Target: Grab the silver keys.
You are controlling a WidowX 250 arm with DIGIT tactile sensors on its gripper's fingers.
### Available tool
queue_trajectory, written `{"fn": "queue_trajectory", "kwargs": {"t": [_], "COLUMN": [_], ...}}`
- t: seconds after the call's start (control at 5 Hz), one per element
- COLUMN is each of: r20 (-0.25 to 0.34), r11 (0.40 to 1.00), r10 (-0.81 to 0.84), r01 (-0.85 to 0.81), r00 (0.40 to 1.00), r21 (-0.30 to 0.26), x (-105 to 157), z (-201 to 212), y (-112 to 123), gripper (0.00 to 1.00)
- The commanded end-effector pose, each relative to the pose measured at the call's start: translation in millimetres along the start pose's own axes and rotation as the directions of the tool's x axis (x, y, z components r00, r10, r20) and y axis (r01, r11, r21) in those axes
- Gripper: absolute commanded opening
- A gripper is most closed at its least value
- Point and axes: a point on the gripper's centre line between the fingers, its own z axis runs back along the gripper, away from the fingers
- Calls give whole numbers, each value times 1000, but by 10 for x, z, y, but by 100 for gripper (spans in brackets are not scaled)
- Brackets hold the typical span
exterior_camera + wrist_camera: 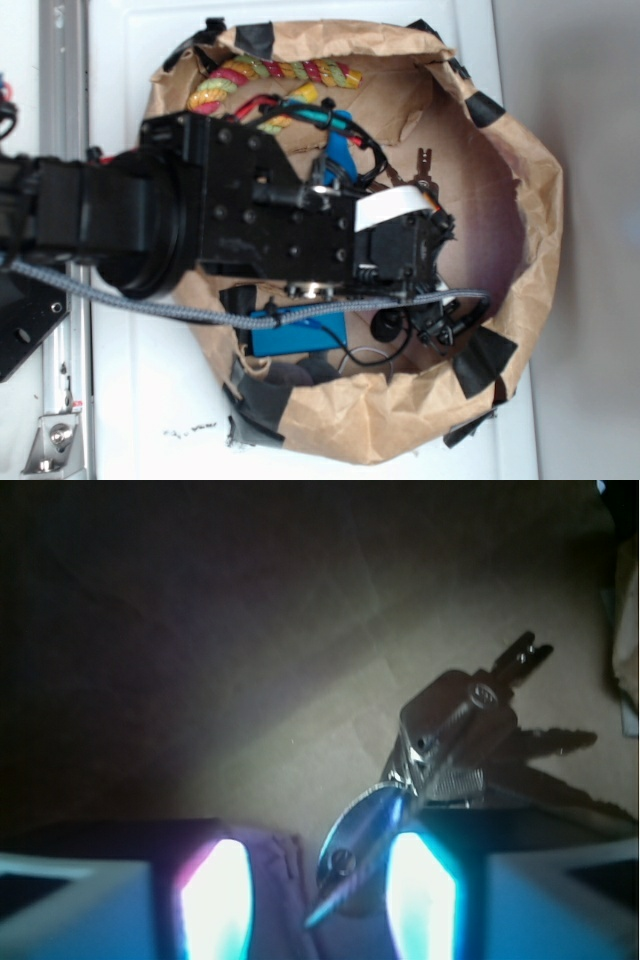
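While arm hides them, wrist shows silver keys (455, 750).

We see a black arm (150, 215) built from boxy, matte segments, with a broad round joint towards its base. Small dark screws dot the flat faces of the blocks. A grey braided cable (150, 303) runs along its side, and thinner black wires loop near the gripper (430, 275). A white rectangular label (390, 207) sits on the wrist housing. In the wrist view, the fingers (215, 900) look pale and glow bluish-white.
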Motion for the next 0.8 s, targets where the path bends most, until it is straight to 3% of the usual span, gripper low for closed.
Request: {"fn": "queue_trajectory", "kwargs": {"t": [0.0,0.6], "r20": [53,83], "r11": [1000,999], "r10": [11,41], "r01": [-10,-40], "r00": [999,996], "r21": [-20,-10], "x": [109,158], "z": [78,81], "y": [-9,16], "gripper": [0,0]}}
